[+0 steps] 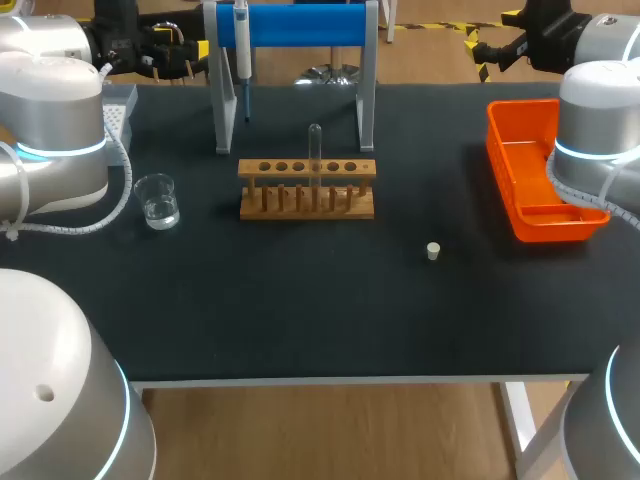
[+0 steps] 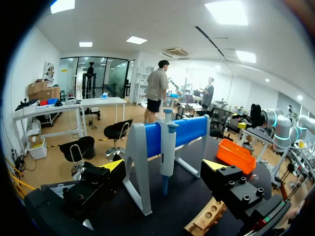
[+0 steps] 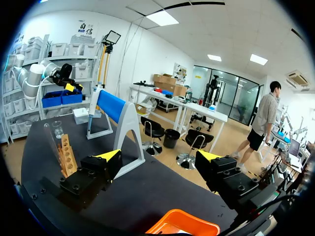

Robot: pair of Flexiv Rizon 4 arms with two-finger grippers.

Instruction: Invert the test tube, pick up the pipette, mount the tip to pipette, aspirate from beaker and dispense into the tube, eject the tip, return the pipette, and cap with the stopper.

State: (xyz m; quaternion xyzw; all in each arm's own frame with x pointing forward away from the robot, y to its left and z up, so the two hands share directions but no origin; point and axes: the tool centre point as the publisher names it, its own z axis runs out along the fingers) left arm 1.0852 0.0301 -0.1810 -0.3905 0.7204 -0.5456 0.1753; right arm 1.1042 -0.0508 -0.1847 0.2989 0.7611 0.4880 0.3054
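One tube (image 1: 314, 150), one beaker (image 1: 157, 200), one stopper (image 1: 433, 251), one pipette (image 1: 242, 45).

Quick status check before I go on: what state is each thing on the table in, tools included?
Test tube: standing in the rack, no stopper on it.
Beaker: upright, clear liquid inside.
Pipette: hanging on the stand.
Stopper: loose on the table, apart from the rack.
Left tool: open, holding nothing.
Right tool: open, holding nothing.

Matt black table (image 1: 300, 310), bare wooden rack (image 1: 290, 176), clear glass beaker (image 1: 157, 202), glossy orange plastic tray (image 1: 530, 175)
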